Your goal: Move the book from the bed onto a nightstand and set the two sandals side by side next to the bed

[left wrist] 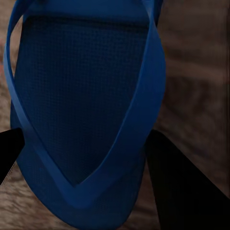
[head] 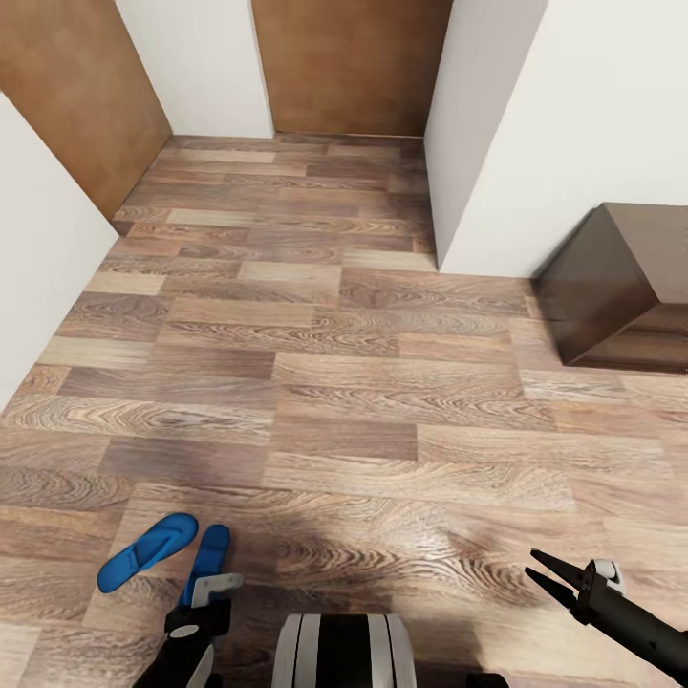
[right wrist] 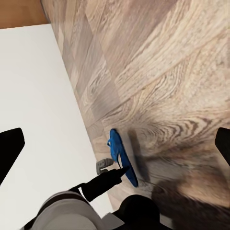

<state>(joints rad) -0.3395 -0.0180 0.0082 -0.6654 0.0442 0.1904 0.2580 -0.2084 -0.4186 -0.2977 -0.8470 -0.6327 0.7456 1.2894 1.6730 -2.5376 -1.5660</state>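
Sandal (left wrist: 81, 110) between left claw (left wrist: 86, 167) fingers.

Your left gripper (head: 212, 581) over near sandal (head: 207, 561); second sandal (head: 147, 551) just left; cabinet (head: 621, 287) far ahead-right of right gripper (head: 547, 571).

The left gripper (head: 208, 585) hides the near end of one sandal (head: 208, 554). Whether its fingers (left wrist: 184, 191) touch that sandal is unclear. Far ahead of the right gripper (head: 547, 571), the picture's edge cuts the dark cabinet (head: 621, 287).
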